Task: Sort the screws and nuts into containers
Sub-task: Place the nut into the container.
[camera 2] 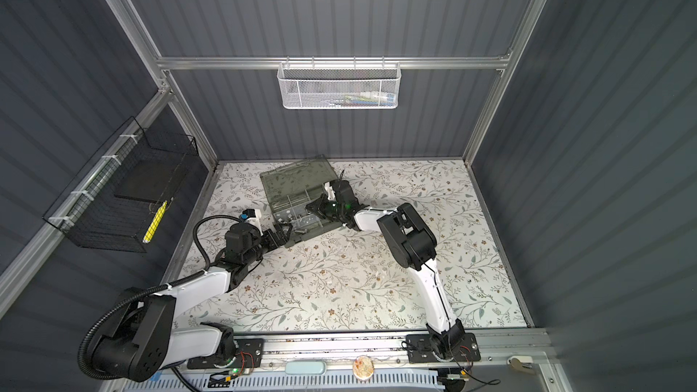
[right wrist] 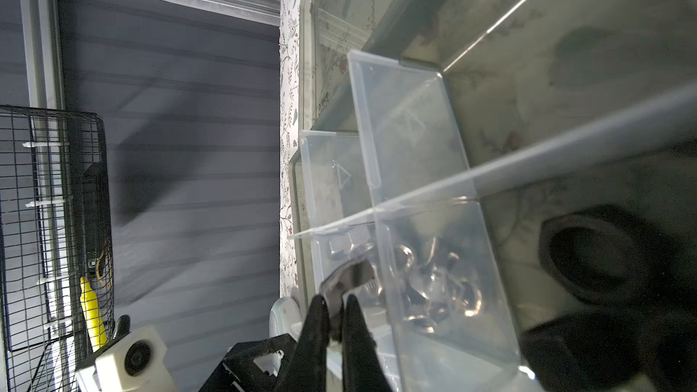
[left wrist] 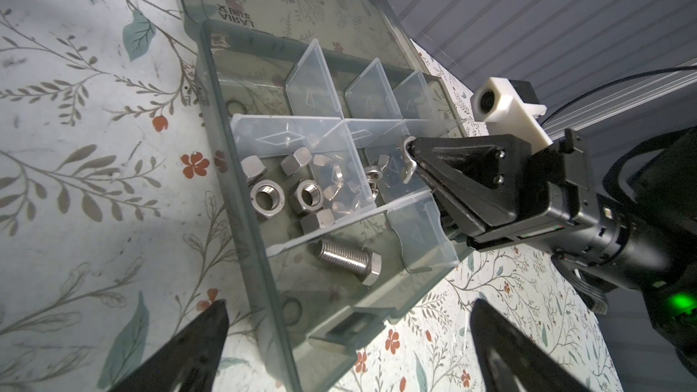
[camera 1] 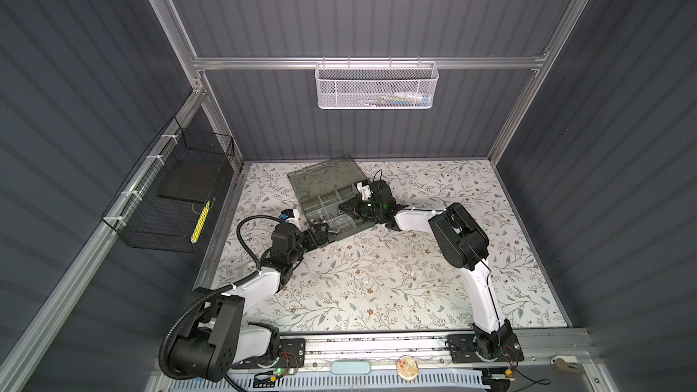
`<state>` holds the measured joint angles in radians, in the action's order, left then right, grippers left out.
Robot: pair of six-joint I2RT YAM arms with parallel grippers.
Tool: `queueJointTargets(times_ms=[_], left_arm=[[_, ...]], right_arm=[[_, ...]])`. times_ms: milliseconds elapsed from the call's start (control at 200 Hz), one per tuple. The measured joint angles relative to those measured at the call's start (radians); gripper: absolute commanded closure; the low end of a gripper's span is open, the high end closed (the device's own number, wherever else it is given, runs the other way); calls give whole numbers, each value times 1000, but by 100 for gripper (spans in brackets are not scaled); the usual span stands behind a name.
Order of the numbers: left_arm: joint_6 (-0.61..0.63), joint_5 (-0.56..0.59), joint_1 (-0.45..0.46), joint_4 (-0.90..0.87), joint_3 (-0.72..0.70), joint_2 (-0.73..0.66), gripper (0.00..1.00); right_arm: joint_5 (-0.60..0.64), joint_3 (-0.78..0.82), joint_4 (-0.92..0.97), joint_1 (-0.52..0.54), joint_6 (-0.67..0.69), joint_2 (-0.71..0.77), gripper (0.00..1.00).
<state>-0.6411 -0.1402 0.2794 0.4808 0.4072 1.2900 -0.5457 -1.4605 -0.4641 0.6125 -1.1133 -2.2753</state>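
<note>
1. Left fingers (left wrist: 203,337) sit nearest my left wrist cam: spread wide, empty, just off the near corner of the organizer case (left wrist: 220,107).
2. Right fingers (left wrist: 471,162) are pinched tight on a silver wing nut (left wrist: 409,172). The tip is low over the dividers, at the wing-nut compartment as far as I can judge. I can't tell if it's clear of the pile.
3. Already in the case:
   - five hex nuts (left wrist: 268,196), by my count, in the compartment against the case wall
   - wing nuts (left wrist: 332,181) piled in the compartment next to it
   - one silver hex bolt (left wrist: 349,262) alone in the compartment nearest the left arm
4. The far-row compartments look empty. The lid (camera 1: 324,175) lies open on the far side.
5. Counter (camera 1: 377,288): I see no obvious loose hardware in both top views. A few pale specks are too small to call.
6. My read: nearly done. What's left is to release this wing nut, then check those specks.
</note>
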Motion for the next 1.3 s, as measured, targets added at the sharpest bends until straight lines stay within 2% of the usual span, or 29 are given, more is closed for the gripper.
queueJointTargets(times_ms=[285,715,1061,1191,1296], left_arm=[[0,-3,0,8,0,0,0],[0,-3,0,8,0,0,0],[1,0,0,7,0,-2,0],[1,2,0,6,0,-10,0],[2,9,0,6,-1,-28,0]], right_arm=[[11,-7,21,0,18,0,82],[11,-13,29,0,28,12,65],[16,-12,72,0,87,130,50],[21,11,79,-2,122,195,37],[33,54,103,-8,162,259,13]])
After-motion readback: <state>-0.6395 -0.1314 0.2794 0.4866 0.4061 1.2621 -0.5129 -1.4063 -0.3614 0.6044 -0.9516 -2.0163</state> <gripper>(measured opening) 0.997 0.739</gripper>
